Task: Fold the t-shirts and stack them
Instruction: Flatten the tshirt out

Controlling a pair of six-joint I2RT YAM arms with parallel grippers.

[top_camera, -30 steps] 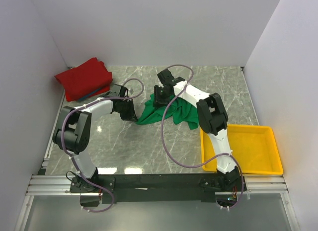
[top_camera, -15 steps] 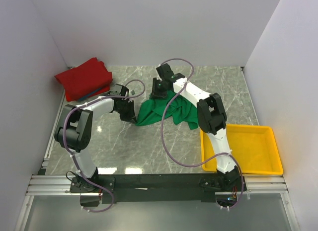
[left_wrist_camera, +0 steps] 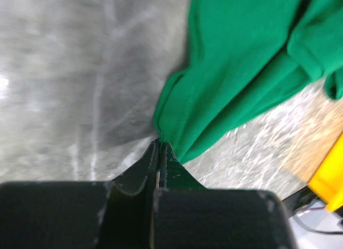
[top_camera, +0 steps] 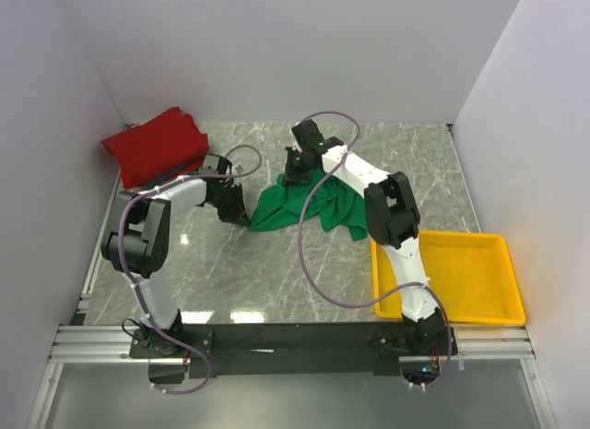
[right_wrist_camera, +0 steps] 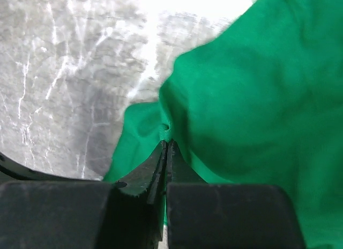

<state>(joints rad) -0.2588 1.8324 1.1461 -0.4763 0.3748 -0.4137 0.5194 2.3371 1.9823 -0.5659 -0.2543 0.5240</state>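
The green t-shirt (top_camera: 318,206) lies bunched in the middle of the marble table. My left gripper (top_camera: 241,217) is shut on its left corner, seen close in the left wrist view (left_wrist_camera: 159,144), where the green t-shirt (left_wrist_camera: 236,72) stretches away to the upper right. My right gripper (top_camera: 293,175) is shut on the shirt's far edge; in the right wrist view (right_wrist_camera: 167,144) the green t-shirt (right_wrist_camera: 252,99) fills the right side. The red t-shirt (top_camera: 155,145) lies folded at the back left corner.
A yellow tray (top_camera: 486,272) sits at the front right, its corner showing in the left wrist view (left_wrist_camera: 329,179). White walls enclose the table on three sides. A purple cable (top_camera: 304,254) loops over the table from the right arm.
My left gripper has kept hold of the shirt's corner, barely moving. My right gripper moved toward the back a little and shut on the shirt's edge.
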